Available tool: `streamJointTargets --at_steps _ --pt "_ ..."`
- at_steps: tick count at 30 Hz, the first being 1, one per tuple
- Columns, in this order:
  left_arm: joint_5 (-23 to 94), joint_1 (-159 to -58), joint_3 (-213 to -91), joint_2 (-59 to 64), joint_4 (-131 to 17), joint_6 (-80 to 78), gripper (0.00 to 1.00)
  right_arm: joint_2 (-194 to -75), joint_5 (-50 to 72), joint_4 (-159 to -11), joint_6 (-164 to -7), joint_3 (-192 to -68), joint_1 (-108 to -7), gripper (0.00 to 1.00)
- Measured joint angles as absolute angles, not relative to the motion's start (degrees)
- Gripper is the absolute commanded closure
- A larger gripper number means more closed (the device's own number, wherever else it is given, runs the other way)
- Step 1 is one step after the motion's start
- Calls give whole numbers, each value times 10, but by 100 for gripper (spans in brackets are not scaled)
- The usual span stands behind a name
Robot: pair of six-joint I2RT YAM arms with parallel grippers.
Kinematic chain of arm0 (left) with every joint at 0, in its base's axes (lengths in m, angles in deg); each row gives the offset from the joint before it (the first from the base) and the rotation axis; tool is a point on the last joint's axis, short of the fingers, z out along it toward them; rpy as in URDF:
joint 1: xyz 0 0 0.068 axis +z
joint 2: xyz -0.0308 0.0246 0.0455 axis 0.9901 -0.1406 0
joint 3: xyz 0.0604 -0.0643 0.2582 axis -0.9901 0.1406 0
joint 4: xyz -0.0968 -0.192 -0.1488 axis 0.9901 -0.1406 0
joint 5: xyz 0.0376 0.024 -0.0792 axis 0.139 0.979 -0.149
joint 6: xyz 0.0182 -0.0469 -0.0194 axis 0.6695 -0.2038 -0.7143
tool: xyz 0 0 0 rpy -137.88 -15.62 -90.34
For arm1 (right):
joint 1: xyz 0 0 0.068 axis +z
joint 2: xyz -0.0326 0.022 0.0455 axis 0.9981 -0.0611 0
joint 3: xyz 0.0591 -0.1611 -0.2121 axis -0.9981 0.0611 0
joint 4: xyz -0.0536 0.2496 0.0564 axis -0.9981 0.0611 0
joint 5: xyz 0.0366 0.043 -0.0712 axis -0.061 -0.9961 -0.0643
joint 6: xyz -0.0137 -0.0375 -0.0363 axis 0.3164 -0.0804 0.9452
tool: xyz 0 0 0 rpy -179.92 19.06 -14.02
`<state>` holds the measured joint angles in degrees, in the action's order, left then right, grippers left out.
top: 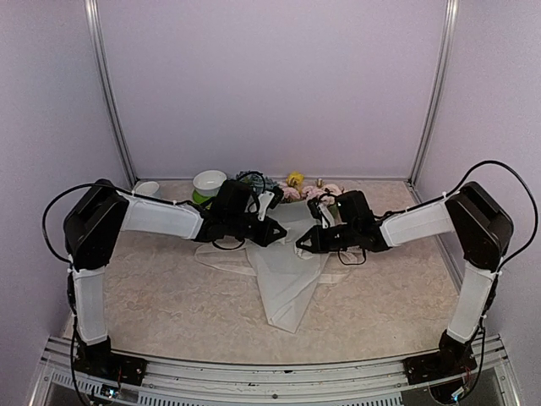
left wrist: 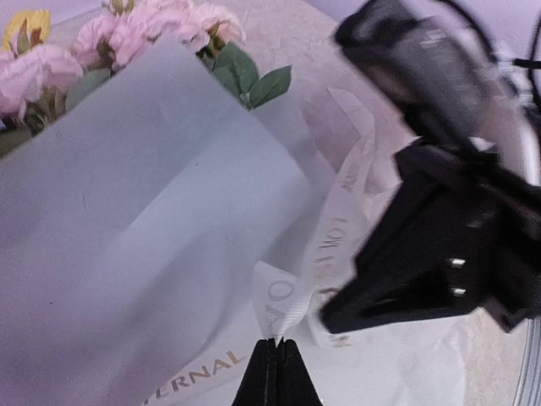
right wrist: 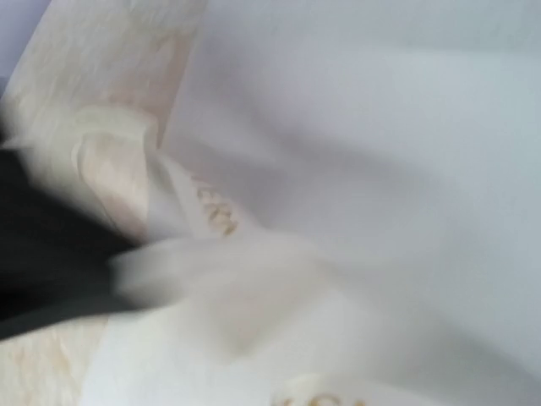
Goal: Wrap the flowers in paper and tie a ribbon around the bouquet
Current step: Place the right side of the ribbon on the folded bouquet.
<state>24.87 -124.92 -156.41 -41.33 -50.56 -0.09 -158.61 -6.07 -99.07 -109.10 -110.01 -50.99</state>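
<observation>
The bouquet lies in the middle of the table, its white paper (top: pixel 287 283) cone pointing toward the near edge and the pink, yellow and blue flowers (top: pixel 292 188) at the far end. In the left wrist view, pink flowers (left wrist: pixel 127 34) and green leaves poke out of the paper (left wrist: pixel 152 211). My left gripper (left wrist: pixel 276 342) is shut on a fold of the cream lettered ribbon (left wrist: pixel 342 194). The ribbon runs on into the black fingertips of my right gripper (left wrist: pixel 325 321), also shut. Both grippers (top: pixel 281 233) (top: pixel 302 245) meet over the cone. The right wrist view is blurred, filled by paper (right wrist: pixel 406 127) and ribbon (right wrist: pixel 215 216).
A green and white bowl (top: pixel 207 184) and a small white cup (top: pixel 146 188) stand at the back left beside the flowers. Pale walls and metal posts close in the beige table (top: pixel 152 296) on three sides.
</observation>
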Motion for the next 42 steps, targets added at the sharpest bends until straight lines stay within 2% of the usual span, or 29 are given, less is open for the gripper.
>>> streamJointTargets --at_steps 6,11,14,18,22,29,37,42 --pt "228 -1268 -1542 -302 -540 57 100 -1645 -84 -988 -1095 -1184 -518 100" --pt "151 -1329 -1553 -241 -625 204 100 -1682 -122 -990 -1093 -1223 -519 100" --pt "118 -1381 -1588 -229 -665 286 100 -1694 -163 -989 -1084 -1229 -519 100" --pt "97 -1418 -1699 -244 -691 337 100 -1706 -217 -989 -1063 -1253 -519 100" --pt "133 -1399 -1765 -255 -646 329 100 -1706 -246 -982 -1030 -1262 -517 89" --pt "186 -1324 -1713 -274 -574 260 100 -1701 -277 -973 -1011 -1212 -517 64" --pt "253 -1272 -1643 -303 -521 173 100 -1681 -278 -968 -1011 -1212 -520 58" --pt "247 -1221 -1546 -289 -432 141 100 -1681 -243 -940 -1019 -1214 -522 53"
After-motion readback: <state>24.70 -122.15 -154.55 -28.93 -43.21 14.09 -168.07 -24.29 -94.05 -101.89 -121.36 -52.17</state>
